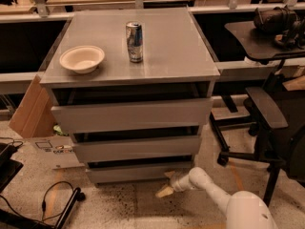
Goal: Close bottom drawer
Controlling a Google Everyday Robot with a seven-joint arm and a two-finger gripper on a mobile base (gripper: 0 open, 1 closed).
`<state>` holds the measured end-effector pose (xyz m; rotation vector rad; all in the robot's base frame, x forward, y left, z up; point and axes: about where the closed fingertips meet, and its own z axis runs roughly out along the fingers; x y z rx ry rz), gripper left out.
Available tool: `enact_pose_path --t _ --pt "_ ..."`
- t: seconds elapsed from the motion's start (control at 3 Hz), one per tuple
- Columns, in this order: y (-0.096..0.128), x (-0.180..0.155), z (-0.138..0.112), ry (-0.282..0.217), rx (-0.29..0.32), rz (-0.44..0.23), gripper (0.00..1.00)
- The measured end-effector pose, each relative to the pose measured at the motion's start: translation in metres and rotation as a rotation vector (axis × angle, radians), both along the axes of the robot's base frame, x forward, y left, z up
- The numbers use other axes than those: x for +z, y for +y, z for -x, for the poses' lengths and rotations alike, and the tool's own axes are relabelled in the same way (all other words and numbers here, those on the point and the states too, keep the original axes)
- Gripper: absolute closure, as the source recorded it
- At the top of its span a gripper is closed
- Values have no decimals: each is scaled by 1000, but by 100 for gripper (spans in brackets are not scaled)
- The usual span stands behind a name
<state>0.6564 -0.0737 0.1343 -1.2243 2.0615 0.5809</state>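
The bottom drawer (138,171) is the narrowest, lowest grey front of the grey cabinet (133,66); it sits nearly flush under the middle drawer front (136,148), with a thin dark gap above it. Its inside is hidden. My gripper (167,186) is low by the floor, just in front of the drawer's right end and a little apart from it, at the tip of my white arm (214,194) reaching in from the lower right.
A white bowl (82,58) and a drink can (134,42) stand on the cabinet top. The top drawer front (131,114) is widest. A cardboard box (35,113) is at left, cables (52,199) on the floor, a black chair (267,118) at right.
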Motion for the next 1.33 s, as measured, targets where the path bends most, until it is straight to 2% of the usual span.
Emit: enact_pose_path --t 0.33,0.67,1.0,1.33 --pt "0 0 1 0 0 0 39" --pt "-8 5 20 13 5 36 69" --pt "-142 41 23 -61 -110 265 92" --pt "-214 102 10 -192 -96 487 100"
